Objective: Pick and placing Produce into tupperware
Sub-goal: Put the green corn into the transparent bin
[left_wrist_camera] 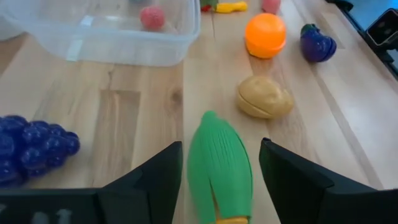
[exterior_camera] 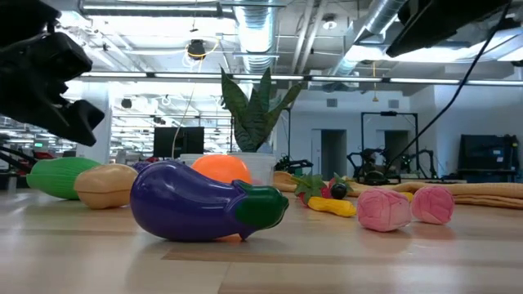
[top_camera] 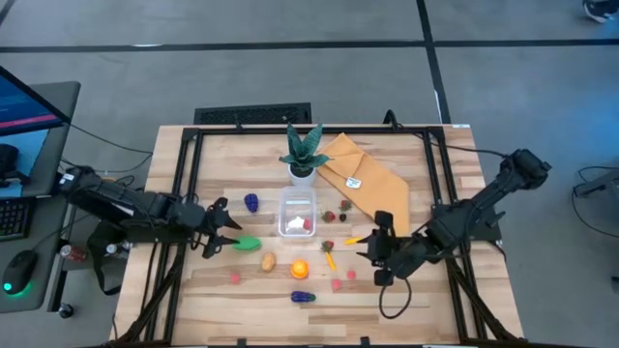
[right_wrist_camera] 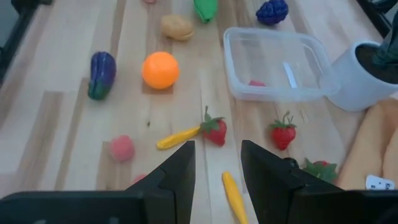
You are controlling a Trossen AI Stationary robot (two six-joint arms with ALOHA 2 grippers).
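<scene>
My left gripper [left_wrist_camera: 217, 180] hovers above the green corn [left_wrist_camera: 219, 169] near the table's left edge, jaws apart, not yet clamped. Next I must reach down to it, close, lift and carry it to the tupperware [top_camera: 297, 213] mid-table. My right gripper [right_wrist_camera: 217, 171] hovers, fingers apart, empty.

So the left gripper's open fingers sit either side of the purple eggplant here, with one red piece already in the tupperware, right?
Not the eggplant. The left wrist view shows the left gripper with its open fingers still above the green corn cob; the purple eggplant lies apart, nearer the table's front edge in the high view. One red piece is indeed in the tupperware.
</scene>
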